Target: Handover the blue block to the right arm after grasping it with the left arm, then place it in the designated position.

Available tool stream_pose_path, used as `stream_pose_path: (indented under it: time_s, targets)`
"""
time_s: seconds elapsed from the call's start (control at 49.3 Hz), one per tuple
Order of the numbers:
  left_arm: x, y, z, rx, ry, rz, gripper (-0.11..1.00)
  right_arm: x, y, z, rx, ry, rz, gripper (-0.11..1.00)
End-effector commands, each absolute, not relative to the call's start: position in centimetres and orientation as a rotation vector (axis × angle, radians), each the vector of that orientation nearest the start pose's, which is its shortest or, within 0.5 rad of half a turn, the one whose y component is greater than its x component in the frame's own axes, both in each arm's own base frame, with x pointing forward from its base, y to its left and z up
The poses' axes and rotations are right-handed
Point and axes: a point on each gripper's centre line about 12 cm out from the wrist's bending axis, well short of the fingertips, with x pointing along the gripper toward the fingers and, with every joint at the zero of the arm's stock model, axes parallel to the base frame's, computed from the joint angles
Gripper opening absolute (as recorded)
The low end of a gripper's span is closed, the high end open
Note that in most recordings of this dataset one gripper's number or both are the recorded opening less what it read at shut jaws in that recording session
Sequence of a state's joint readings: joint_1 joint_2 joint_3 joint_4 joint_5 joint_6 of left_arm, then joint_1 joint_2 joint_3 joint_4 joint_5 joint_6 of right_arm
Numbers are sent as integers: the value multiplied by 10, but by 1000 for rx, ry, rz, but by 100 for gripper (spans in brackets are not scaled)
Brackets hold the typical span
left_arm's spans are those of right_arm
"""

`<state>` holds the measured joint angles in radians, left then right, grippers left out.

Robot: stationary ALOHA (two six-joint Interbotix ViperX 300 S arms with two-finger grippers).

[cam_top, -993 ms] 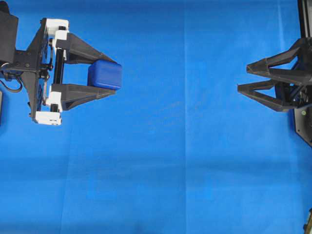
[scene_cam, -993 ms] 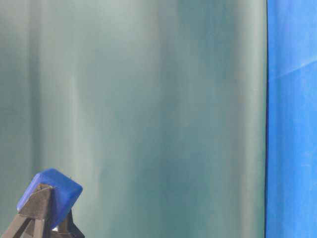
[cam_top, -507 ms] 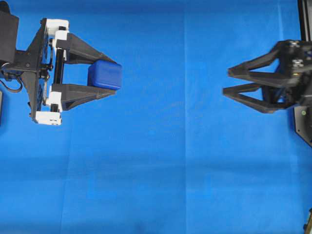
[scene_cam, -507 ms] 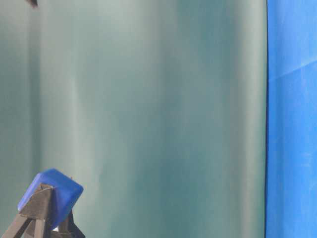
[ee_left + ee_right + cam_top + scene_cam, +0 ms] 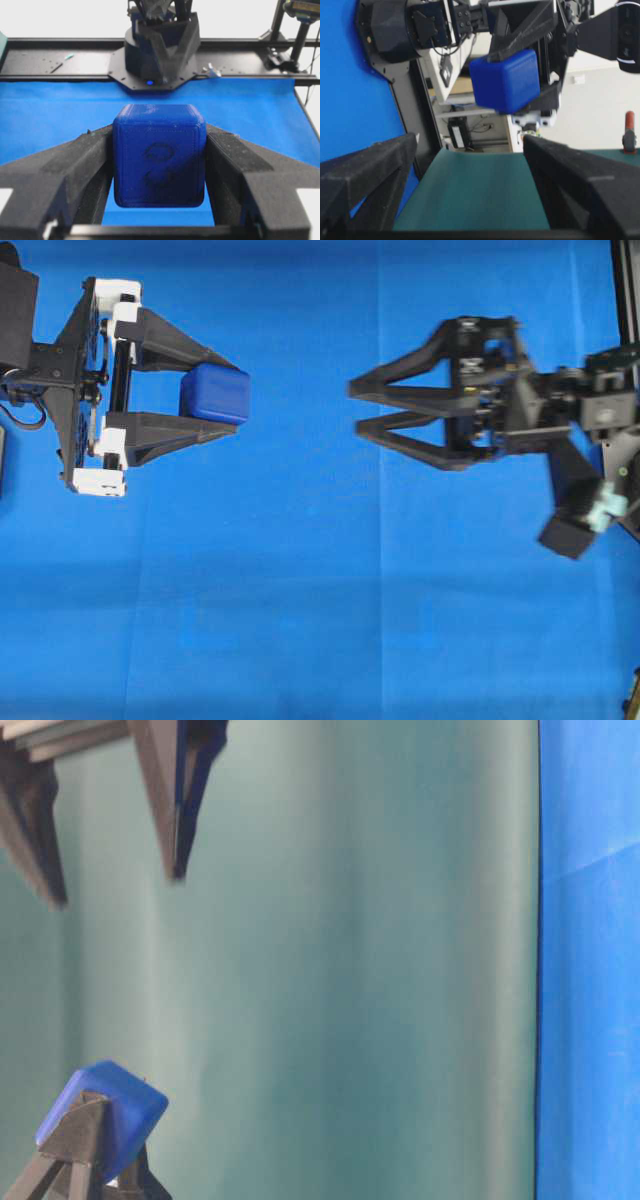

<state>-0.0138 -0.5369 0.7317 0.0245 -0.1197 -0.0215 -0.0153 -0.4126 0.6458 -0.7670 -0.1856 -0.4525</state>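
Left claw (image 5: 222,395) gripping blue block (image 5: 215,393), level

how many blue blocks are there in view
1. The blue block is clamped between the fingers of the left gripper, at the left of the overhead view above the blue cloth. No other block shows in any view.

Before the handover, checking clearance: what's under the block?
Only blue cloth shows below the block, held between the left gripper's fingers. The patch directly beneath is hidden.
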Motion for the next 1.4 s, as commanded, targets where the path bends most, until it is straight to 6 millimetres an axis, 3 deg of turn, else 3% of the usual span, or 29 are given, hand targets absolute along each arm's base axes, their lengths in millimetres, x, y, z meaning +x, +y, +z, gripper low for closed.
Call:
stream_pose_path:
  time_s: [0.0, 0.243, 0.588, 0.811, 1.176, 1.257, 1.378]
  targets:
    - [304, -4, 362, 0, 31, -15, 46, 357, 8, 362, -1203, -22, 133, 94]
    - [304, -4, 362, -2, 32, -15, 46, 399, 5, 367, -1213, -54, 133, 95]
    - [304, -4, 362, -2, 32, -15, 46, 436, 3, 374, -1274, -79, 121, 95]
    - [304, -4, 362, -3, 32, -15, 46, 449, 3, 374, -1279, -83, 121, 95]
    - [304, -4, 362, -5, 31, -15, 46, 450, 2, 373, -1284, -74, 119, 94]
    - [304, -4, 361, -3, 35, -15, 46, 451, 0, 370, -1283, -43, 116, 87]
    - [304, -4, 361, -5, 38, -15, 46, 452, -4, 370, -1283, -18, 107, 57]
